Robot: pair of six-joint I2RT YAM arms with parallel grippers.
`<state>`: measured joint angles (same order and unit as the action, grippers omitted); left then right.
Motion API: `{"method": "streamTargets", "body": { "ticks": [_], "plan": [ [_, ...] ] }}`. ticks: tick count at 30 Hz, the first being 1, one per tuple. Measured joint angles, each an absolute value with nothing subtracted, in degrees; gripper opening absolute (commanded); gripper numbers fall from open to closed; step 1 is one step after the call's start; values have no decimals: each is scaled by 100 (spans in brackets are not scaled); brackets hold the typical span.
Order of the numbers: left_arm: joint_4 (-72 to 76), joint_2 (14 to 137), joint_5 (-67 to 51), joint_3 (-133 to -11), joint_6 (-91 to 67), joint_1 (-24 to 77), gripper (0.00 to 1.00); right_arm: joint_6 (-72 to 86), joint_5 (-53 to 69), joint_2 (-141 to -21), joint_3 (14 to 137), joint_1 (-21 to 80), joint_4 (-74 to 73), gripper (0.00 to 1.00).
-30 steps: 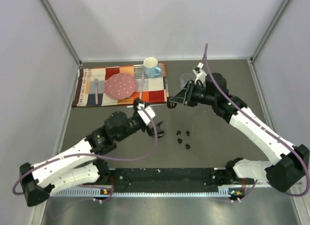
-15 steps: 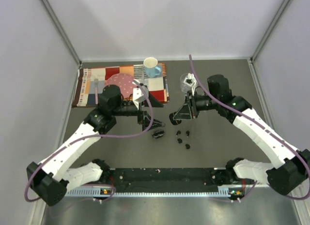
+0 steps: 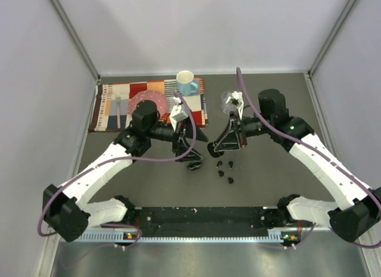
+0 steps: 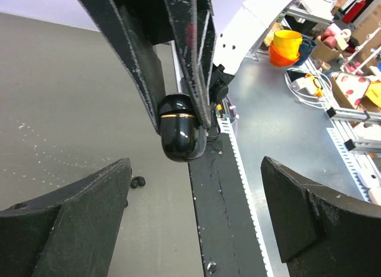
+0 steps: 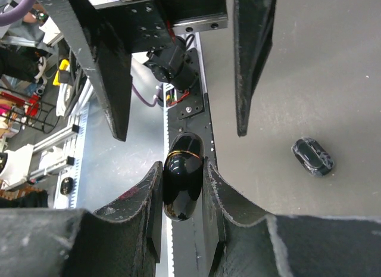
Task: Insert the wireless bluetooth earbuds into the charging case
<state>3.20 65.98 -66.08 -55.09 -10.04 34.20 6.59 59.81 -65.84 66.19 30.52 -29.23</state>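
Note:
My right gripper (image 3: pixel 213 149) is shut on a glossy black oval charging case (image 5: pixel 183 181) with a gold seam, held closed above the table. My left gripper (image 3: pixel 191 151) is open and empty, facing it from the left. In the left wrist view the case (image 4: pixel 178 127) hangs ahead of my open gripper (image 4: pixel 195 187). Several tiny black earbuds (image 3: pixel 225 170) lie loose on the table below the right gripper; one shows in the left wrist view (image 4: pixel 138 181). A second black case (image 3: pixel 194 166) lies on the table under the left gripper and also shows in the right wrist view (image 5: pixel 312 156).
A patterned placemat (image 3: pixel 113 95) at the back left holds a pink plate (image 3: pixel 149 105), cutlery and a blue mug (image 3: pixel 187 82). A clear cup (image 3: pixel 228 99) stands behind the right gripper. A black rail (image 3: pixel 202 220) runs along the near edge.
The left arm has lifted and turned its open gripper toward the right gripper. The right gripper has come toward the near edge with the case. The second case now lies uncovered on the table.

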Motion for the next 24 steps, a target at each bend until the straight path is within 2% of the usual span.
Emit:
{"method": "streamTargets", "body": {
  "ticks": [10, 14, 15, 18, 19, 21, 22, 24],
  "plan": [
    [1109, 7157, -6687, -5518, -1994, 3446, 80, 611, 5964, -6578, 6657, 3050, -2952, 0],
    [1516, 7260, -6683, -5518, -2392, 3533, 63, 607, 5907, -6576, 6657, 3050, -2963, 0],
    [1605, 7275, -6683, -5518, -2456, 3555, 55, 604, 5887, -6576, 6657, 3050, -2963, 0],
    [1763, 7358, -6687, -5551, -2615, 3607, 43, 607, 5846, -6578, 6657, 3050, -2963, 0],
    [1802, 7406, -6672, -5570, -2652, 3621, 36, 611, 5857, -6576, 6657, 3050, -2969, 0],
    [1831, 7500, -6709, -5610, -2733, 3629, 28, 604, 5830, -6563, 6657, 3050, -2995, 0],
    [1848, 7535, -6735, -5621, -2757, 3627, 19, 604, 5833, -6560, 6657, 3048, -3013, 0],
    [1841, 7577, -6794, -5625, -2827, 3618, 10, 596, 5841, -6539, 6654, 3030, -3094, 0]
  ]
}}
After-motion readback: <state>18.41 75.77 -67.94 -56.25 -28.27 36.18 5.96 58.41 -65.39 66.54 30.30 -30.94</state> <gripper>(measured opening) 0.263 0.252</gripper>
